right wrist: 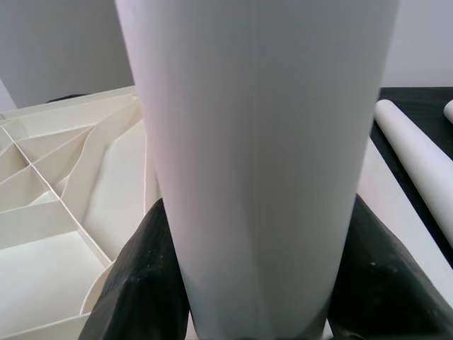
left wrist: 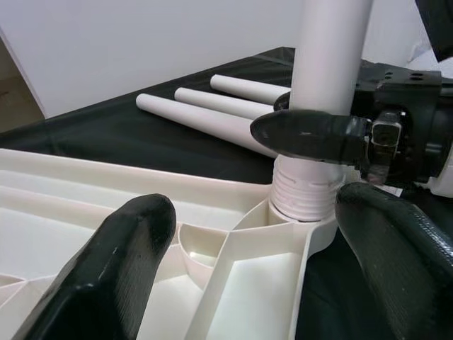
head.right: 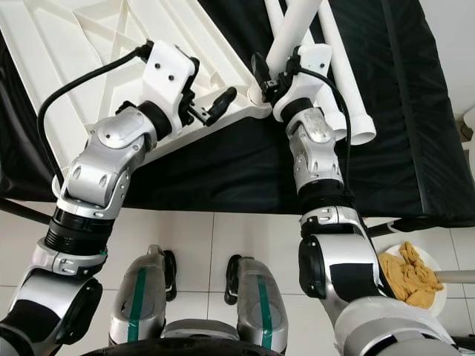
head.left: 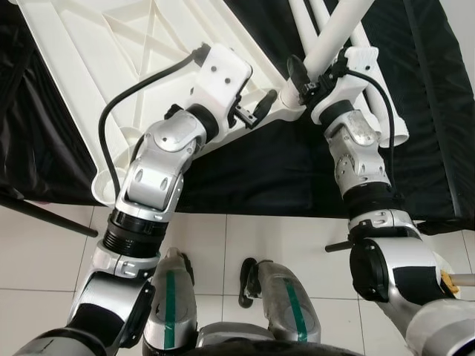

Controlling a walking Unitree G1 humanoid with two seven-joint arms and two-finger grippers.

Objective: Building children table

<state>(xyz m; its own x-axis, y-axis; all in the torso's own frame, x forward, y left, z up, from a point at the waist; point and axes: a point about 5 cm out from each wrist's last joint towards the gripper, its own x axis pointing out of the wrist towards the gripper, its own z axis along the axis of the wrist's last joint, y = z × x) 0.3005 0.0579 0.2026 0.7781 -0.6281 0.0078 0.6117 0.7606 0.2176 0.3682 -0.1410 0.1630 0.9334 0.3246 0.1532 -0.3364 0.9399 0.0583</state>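
The right gripper [head.left: 312, 74] pinches a smooth white cylindrical plastic table leg [left wrist: 329, 64] between its two black fingers [right wrist: 138, 283], just above the leg's threaded end, which sits upright in the corner socket [left wrist: 297, 212] of the upturned white ribbed plastic tabletop [head.left: 126, 52]. The left gripper [head.left: 252, 111], fingers spread and holding nothing, hovers over the tabletop's rim at about nine o'clock from that socket. To do this step well, I judge the leg should stay square to the socket while it is turned, so the threads engage cleanly, with the left gripper pressing the tabletop down against twisting. The tabletop lies underside up on a black cloth [head.left: 282, 170]; three more white legs [left wrist: 212, 110] lie beside it at about one o'clock.
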